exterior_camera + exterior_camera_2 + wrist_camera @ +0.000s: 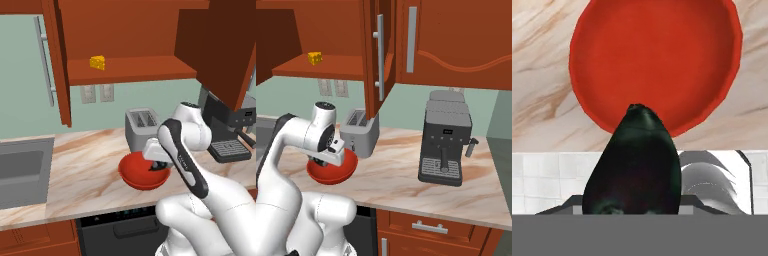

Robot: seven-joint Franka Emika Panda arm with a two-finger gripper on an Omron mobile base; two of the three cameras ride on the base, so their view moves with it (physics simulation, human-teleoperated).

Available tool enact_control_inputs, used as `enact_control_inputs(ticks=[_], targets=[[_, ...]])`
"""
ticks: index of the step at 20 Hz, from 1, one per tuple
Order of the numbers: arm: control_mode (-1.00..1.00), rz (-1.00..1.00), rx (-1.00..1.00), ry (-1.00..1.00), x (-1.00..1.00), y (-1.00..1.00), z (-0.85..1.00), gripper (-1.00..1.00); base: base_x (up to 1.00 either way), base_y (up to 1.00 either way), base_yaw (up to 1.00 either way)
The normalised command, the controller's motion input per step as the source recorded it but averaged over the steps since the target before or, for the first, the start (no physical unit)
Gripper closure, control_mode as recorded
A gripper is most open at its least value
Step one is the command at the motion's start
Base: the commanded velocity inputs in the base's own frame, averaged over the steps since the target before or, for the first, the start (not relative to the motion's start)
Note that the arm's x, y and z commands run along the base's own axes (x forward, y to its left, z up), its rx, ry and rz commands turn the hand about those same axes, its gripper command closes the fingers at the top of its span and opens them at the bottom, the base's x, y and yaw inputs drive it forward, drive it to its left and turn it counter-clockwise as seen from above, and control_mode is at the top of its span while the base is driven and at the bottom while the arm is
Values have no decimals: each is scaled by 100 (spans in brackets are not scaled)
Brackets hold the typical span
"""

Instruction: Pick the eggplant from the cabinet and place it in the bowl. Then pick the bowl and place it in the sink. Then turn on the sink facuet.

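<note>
My gripper [159, 165] hangs just above the red bowl [142, 176], shut on the eggplant [634, 165]. In the hand view the eggplant is a glossy, nearly black oval that hides the fingertips, and its tip points at the near rim of the bowl [657, 60]. The bowl [331, 172] stands on the marble counter in front of the toaster. The open cabinet [125, 70] is above, with its shelf at upper centre. Part of the dark grey sink [20, 170] shows at the left edge. The sink faucet is out of view.
A yellow cheese wedge [98, 62] lies on the cabinet shelf. A silver toaster [142, 125] stands right behind the bowl, and a black coffee machine [446, 145] is further right. Open cabinet doors [376, 55] hang over the counter.
</note>
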Motion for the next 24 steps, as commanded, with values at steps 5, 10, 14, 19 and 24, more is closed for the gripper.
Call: enact_control_inputs(ticks=[5, 10, 14, 19, 24], targets=[[-100, 6, -8, -1, 33, 17, -32, 100, 0, 0, 0], [-100, 8, -5, 0, 9, 22, -45, 100, 0, 0, 0], [-100, 7, -4, 0, 28, 11, -33, 100, 0, 0, 0], [-100, 6, -3, -1, 32, 0, -18, 100, 0, 0, 0], [-100, 7, 0, -1, 3, 0, -14, 100, 0, 0, 0]])
